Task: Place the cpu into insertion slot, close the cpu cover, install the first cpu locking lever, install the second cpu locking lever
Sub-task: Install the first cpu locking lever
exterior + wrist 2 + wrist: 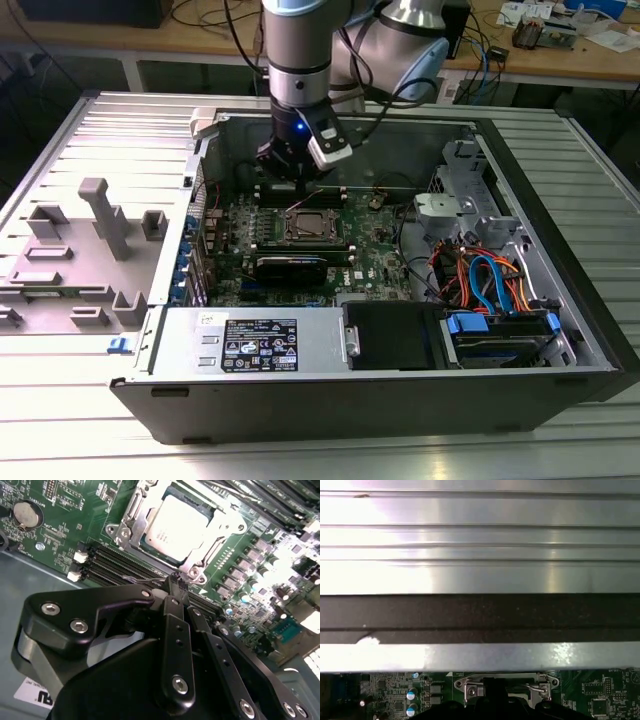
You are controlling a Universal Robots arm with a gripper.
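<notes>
Ribbed metal worktop (60, 440) under everything. On it, a big open computer case (330, 410), lying flat. Beside it, on the exterior view's left, a grey plastic holder (95, 230).

Reaching down into the case from above: the arm (300, 60). Stops low over the far part of the green board (375, 265).

In the middle of that board, the slot (120, 532), with its shiny metal rim. Next to it, long black memory slots (115, 562), and a round coin battery (25, 512) further off.

Inside the slot, the cpu (177, 525). Sits flat, silver top up. So step one looks done.

Over the chip, the cover (222, 522). Lies down around it, with the chip showing through the window. So step two looks done too.

Then the pincer (176, 581). Hangs just beside one corner of the slot, not over the chip. Looks narrow, tips pressed close together. Carries nothing big.

Smallest of all, a thin wire lever (145, 581). Runs right up to the pincer tips. Seems to stick out from the slot and not lie locked. Pinched or only touched? Cannot tell from here.

Best guess for the task: about halfway. Chip in, cover down. Work now at the first lever, not yet locked by the look of it. Second lever most likely left to do, but hard to see clearly.
</notes>
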